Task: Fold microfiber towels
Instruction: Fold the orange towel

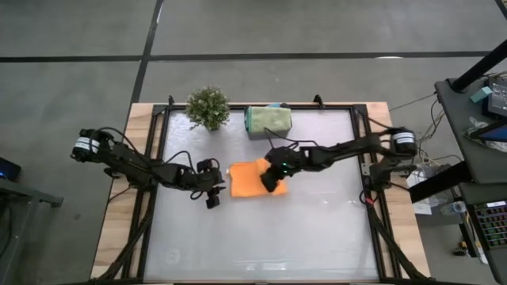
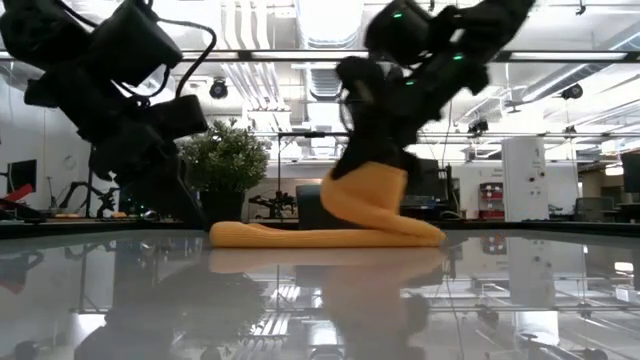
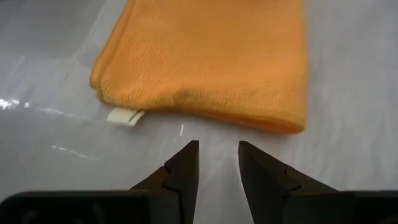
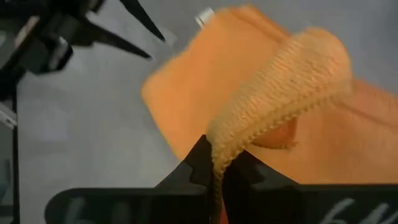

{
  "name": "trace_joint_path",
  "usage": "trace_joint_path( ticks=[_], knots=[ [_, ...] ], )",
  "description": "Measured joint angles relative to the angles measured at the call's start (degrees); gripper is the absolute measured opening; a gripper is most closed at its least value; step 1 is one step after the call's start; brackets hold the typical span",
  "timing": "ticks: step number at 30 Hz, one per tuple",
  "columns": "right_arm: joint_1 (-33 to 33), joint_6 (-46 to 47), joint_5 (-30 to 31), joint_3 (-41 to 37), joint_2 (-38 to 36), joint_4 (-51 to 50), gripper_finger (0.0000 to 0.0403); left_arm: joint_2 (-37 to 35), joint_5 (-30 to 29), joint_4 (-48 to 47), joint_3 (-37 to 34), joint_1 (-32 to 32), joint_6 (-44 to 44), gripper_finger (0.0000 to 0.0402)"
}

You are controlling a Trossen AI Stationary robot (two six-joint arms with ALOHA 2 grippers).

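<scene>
While the left claw [image 1: 212,195] is waiting part-way open and holding nothing, just beside the orange towel's [image 1: 250,179] left edge, trouble could be starting. If it is pushing in too early, it could be bumping that edge and spoiling the fold.

The right claw [image 1: 272,184] is pinching one edge of the towel tight and lifting it, while the rest is lying flat near the middle of the table [image 1: 261,237]. I think the soft edge could be slipping out, or the whole towel could be sliding on the shiny, smooth top.

The towel is fuzzy, floppy and thick, with a stitched rim and a little white tag [image 3: 124,116]. Green towels [image 1: 268,120] are sitting folded at the back, by a bushy plant [image 1: 207,108].
</scene>
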Motion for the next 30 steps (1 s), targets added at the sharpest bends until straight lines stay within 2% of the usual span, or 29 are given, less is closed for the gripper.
trace_joint_path(
  ticks=[5, 14, 30],
  knots=[
    [-0.43, -2.98, 0.19, 7.25, 7.30, 0.02, 0.0012, 0.00, -0.02, 4.79, -2.03, -0.02, -1.92, 0.0098],
    [-0.59, -7.74, 0.14, 16.16, 16.43, -0.39, 0.0013, 0.00, -0.09, 5.74, -2.13, -0.13, -1.88, 0.0098],
    [-0.74, -9.99, 3.90, 21.08, 21.07, -1.34, 0.0013, 0.00, -0.28, 6.50, -3.67, -0.17, -2.20, 0.0098]
  ],
)
